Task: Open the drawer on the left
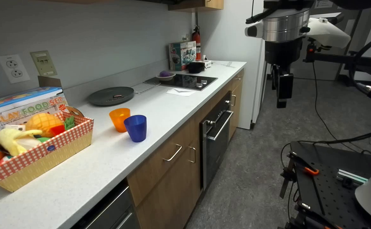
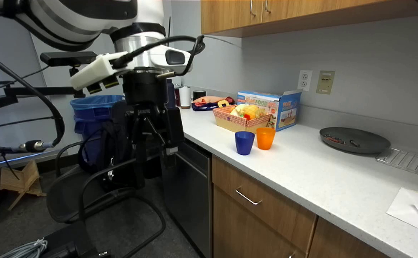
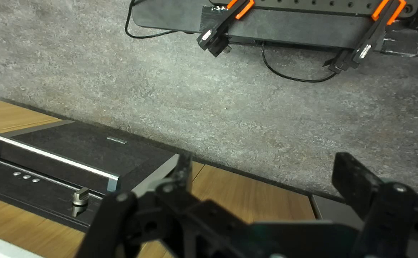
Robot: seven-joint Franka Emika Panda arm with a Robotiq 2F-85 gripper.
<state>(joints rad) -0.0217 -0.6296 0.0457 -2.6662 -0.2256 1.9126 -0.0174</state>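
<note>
Pincer (image 3: 264, 167): wide | drawer (image 2: 273, 210): 1 handle (image 2: 246, 198), closed, apart from pincer | cups (image 2: 244, 143): 2, also apart | arm (image 2: 101, 21): points pincer down

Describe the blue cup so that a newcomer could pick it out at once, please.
Find the long white countertop, then the red-checked basket on it. Near that basket stands the blue cup, beside an orange cup. Its deep blue colour and its place nearer the counter's front edge set it apart.
</note>
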